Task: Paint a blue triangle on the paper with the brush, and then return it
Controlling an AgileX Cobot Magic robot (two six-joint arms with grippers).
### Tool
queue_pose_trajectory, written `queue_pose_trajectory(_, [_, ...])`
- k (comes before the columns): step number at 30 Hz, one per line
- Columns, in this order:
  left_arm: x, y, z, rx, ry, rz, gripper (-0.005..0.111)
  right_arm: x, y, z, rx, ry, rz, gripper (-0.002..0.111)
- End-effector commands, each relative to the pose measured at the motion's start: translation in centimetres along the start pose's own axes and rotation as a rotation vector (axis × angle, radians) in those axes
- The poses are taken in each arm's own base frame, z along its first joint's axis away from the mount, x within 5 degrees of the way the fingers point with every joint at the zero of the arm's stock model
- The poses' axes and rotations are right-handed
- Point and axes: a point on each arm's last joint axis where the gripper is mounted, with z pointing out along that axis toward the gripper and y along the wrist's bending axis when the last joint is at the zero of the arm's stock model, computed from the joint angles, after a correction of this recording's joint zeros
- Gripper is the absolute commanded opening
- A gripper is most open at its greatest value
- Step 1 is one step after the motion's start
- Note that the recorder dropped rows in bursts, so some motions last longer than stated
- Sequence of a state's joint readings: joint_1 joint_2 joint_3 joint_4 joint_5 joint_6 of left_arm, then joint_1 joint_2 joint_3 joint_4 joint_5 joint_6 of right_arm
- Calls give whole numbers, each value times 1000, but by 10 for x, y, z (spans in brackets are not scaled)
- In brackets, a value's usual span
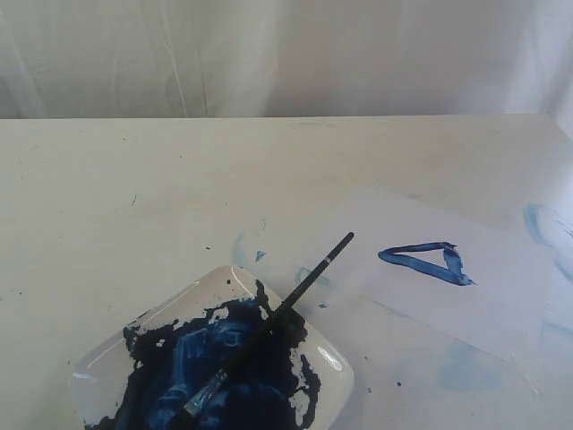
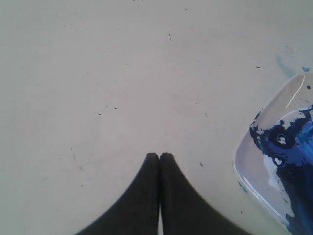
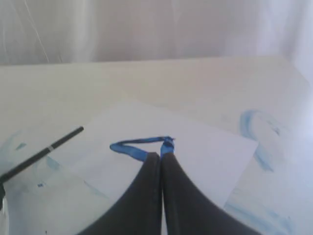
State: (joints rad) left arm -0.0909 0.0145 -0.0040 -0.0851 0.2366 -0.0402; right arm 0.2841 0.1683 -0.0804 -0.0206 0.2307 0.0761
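Observation:
The blue triangle (image 1: 428, 262) is painted on the white paper (image 1: 483, 296) at the right of the table. The brush (image 1: 269, 327) lies loose across the glass dish (image 1: 336, 358), bristles in the blue paint and handle tip pointing toward the paper. Neither gripper shows in the exterior view. My right gripper (image 3: 160, 155) is shut and empty, above the paper (image 3: 205, 147), its tips in front of the blue triangle (image 3: 139, 146); the brush (image 3: 41, 152) handle lies off to one side. My left gripper (image 2: 159, 155) is shut and empty over bare table beside the dish (image 2: 254, 166).
Pale blue smears mark the table by the paper's far side (image 1: 542, 224) and between dish and paper (image 1: 246, 251). A white curtain (image 1: 286, 54) hangs behind the table's back edge. The dish holds a wide pool of dark blue paint (image 1: 206, 367).

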Motion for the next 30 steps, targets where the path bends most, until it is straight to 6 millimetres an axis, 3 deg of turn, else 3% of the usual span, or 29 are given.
queue_pose_trajectory(1, [1, 0, 0, 5, -3, -15, 0, 25, -2, 5, 10, 65, -2, 0])
queue_pose_trajectory(19, [1, 0, 0, 5, -3, -15, 0, 28, -3, 5, 21, 94, -4, 0])
queue_pose_trajectory(30, [1, 0, 0, 5, -3, -15, 0, 27, -12, 0, 160, 49, 33, 0])
